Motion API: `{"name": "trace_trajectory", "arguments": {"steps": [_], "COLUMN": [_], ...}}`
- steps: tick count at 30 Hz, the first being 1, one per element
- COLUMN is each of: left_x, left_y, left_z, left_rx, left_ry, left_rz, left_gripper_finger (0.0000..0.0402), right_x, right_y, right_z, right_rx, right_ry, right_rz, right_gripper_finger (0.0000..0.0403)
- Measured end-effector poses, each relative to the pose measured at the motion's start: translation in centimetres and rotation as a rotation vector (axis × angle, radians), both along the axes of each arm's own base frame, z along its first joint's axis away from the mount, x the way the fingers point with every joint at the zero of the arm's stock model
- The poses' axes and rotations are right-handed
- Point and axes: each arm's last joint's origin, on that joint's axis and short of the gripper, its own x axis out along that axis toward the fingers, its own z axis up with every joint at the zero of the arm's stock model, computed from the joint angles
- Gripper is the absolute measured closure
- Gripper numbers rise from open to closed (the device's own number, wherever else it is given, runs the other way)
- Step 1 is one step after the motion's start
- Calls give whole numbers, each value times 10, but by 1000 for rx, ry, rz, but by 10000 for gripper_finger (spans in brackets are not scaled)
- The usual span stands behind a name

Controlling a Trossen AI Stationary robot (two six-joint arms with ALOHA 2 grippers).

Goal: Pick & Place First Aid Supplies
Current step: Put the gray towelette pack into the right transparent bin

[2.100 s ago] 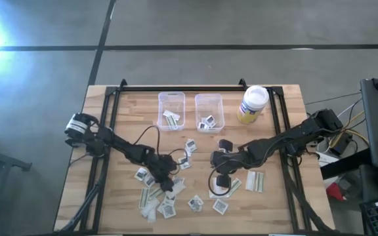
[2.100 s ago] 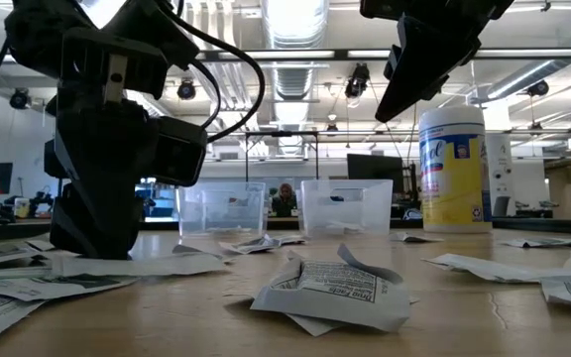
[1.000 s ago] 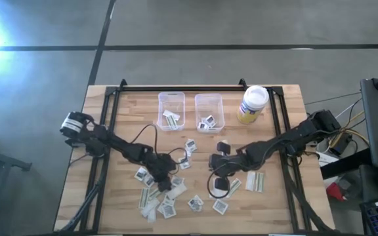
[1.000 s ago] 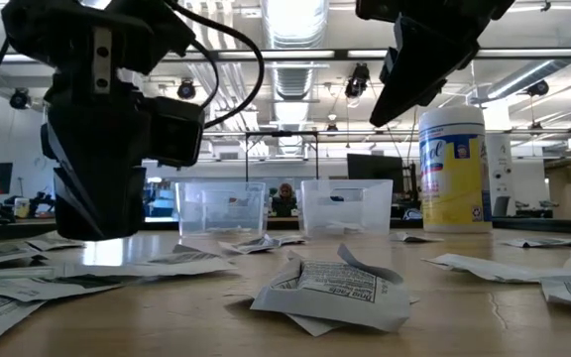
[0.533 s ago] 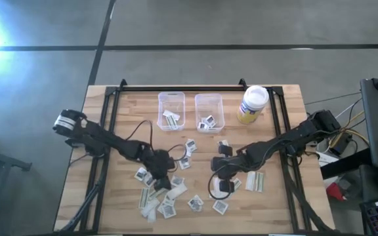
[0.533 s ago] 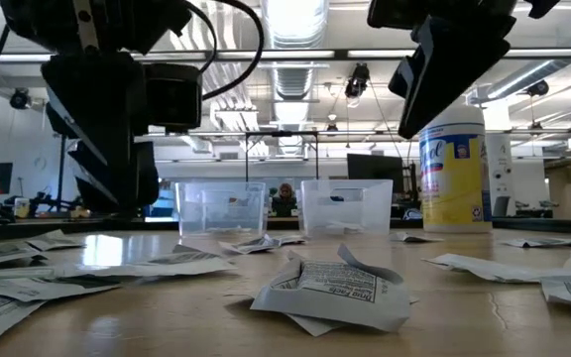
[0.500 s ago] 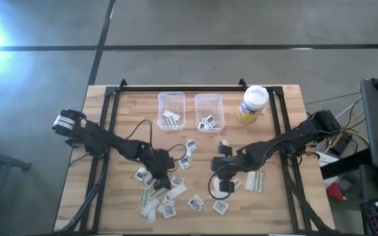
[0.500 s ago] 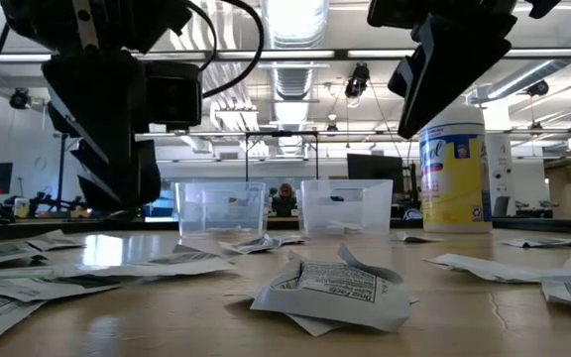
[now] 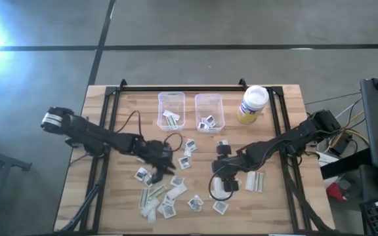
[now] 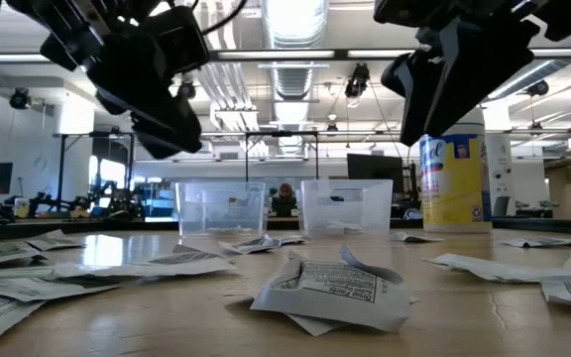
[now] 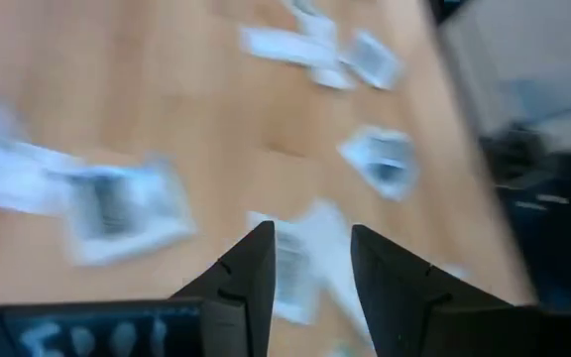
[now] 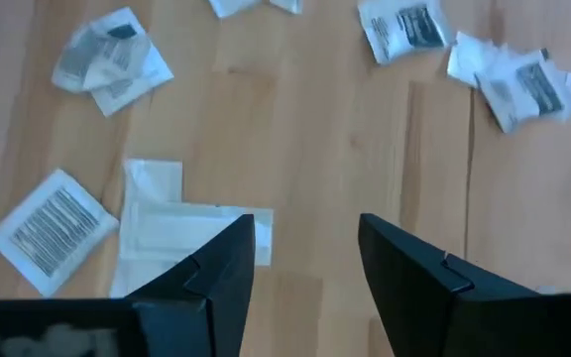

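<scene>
The first aid supplies, small white packets and pale strips (image 9: 169,196), lie flat and scattered on the wooden table's near middle. One crumpled packet (image 10: 330,288) lies close to the low camera. My left gripper (image 9: 165,169) hangs open above the packets left of centre, tipped well clear of the table (image 10: 171,139); its blurred wrist view shows bare wood and a packet (image 11: 295,273) below the gap (image 11: 310,233). My right gripper (image 9: 218,176) hovers open right of centre (image 12: 305,223), above bare wood beside pale strips (image 12: 176,228) and a barcode packet (image 12: 53,230).
Two clear bins stand at the far middle: the left one (image 9: 171,110) holds strips, the right one (image 9: 209,111) holds square packets. A white-lidded yellow jar (image 9: 253,103) stands at the far right. More strips (image 9: 256,181) lie right of my right gripper.
My left gripper has risen from just above the packets and gone toward the table's far edge, rolling and tipping as it went; the packets below it lie flat on the table. My right gripper has kept its place and rolled a little.
</scene>
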Motion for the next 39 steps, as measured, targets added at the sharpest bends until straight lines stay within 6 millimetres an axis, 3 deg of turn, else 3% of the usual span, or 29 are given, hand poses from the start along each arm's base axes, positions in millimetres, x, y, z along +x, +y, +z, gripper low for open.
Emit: {"name": "trace_trajectory", "arguments": {"steps": [7, 13, 23, 33, 39], "left_x": [-18, -42, -70, -86, -92], "left_y": [15, 26, 34, 38, 40], "left_z": [10, 27, 58, 30, 18], "left_rx": [280, 252, 293, 236, 206], "left_ry": [27, 75, -84, -42, -58], "left_rz": [180, 244, 232, 307, 390], "left_gripper_finger": [275, 275, 278, 278, 278], "right_x": [20, 39, 62, 90, 95], "right_y": [-6, -18, -38, -42, -53], "right_z": [8, 8, -12, 1, -10], "right_rx": [117, 238, 377, 298, 223], "right_ry": [-170, -281, -302, -218, -76], "right_rz": [-115, -264, -504, -496, -583], "right_gripper_finger": [233, 239, 241, 241, 235]}}
